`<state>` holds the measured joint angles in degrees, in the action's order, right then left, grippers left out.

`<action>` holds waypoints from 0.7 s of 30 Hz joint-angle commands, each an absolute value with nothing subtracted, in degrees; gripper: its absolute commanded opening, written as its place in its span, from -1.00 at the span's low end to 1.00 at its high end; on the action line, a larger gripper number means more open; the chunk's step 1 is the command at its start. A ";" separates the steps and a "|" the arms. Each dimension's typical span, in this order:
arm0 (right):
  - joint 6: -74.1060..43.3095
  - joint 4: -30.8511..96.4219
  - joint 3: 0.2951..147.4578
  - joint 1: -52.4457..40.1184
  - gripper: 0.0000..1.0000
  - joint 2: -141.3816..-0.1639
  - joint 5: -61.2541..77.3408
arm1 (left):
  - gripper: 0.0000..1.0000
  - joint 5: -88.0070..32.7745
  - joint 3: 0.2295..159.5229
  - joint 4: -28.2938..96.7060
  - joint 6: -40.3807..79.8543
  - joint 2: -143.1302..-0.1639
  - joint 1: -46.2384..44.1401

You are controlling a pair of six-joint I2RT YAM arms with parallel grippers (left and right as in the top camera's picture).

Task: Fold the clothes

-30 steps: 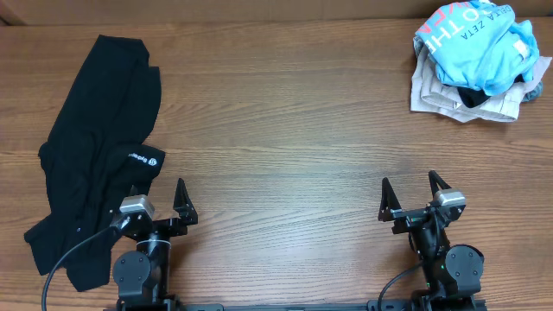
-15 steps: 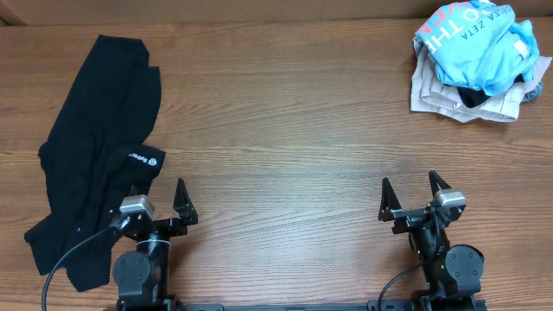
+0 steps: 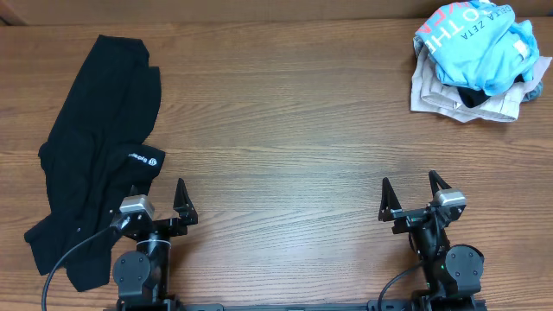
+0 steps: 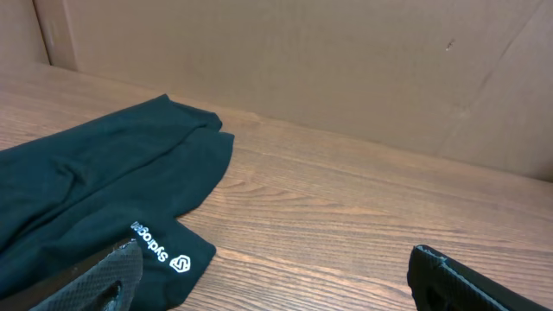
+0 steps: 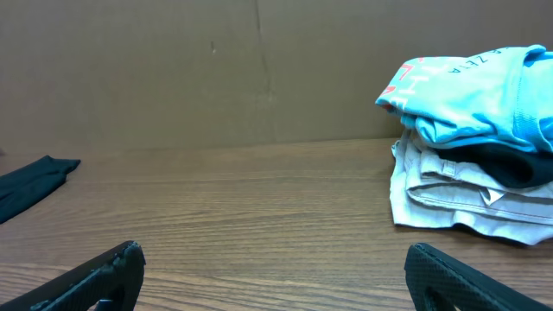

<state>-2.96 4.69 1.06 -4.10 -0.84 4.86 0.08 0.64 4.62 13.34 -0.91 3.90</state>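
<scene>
**STEP: PICK UP THE FIRST GARMENT**

**Layout.** The black garment point(image 3: 95, 147) lies crumpled along the left of the frame, running from the upper left down to the lower left. Its logo end is just beside the left gripper point(image 3: 157, 200). That gripper is released, jaws spread wide and holding nothing. The centre of the tabletop point(image 3: 285, 130) is bare wood. At lower right, the right gripper point(image 3: 409, 194) is likewise released and empty. The clothes pile point(image 3: 475, 60) sits at upper right, well apart from both grippers, with a blue printed shirt point(image 3: 479, 39) on top.

**Recommended procedure.**
1. Start with the black garment, which is nearest.
2. Grasp an outer edge or corner, not the bunched middle.
3. Drag it to the centre.
4. Spread it flat before making any fold.
</scene>
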 commanded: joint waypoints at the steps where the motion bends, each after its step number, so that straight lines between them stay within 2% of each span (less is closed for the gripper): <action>1: -2.85 4.40 0.47 -3.66 1.00 -0.16 4.12 | 0.99 0.38 0.27 4.36 12.43 -0.27 4.21; 11: -6.48 3.40 2.83 -3.66 1.00 -0.16 10.83 | 1.00 -13.41 0.30 -0.36 11.99 -0.27 4.16; 15: -6.46 4.58 6.83 -3.66 1.00 -0.25 13.13 | 0.99 -14.94 1.96 -1.23 12.01 -0.30 4.16; 21: -6.42 10.85 15.35 -3.66 1.00 -3.81 14.06 | 1.00 -14.85 10.15 4.62 11.40 -3.01 4.16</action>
<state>-5.98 9.56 10.39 -4.10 -1.89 12.88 -13.23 4.14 3.51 13.15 -1.39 3.90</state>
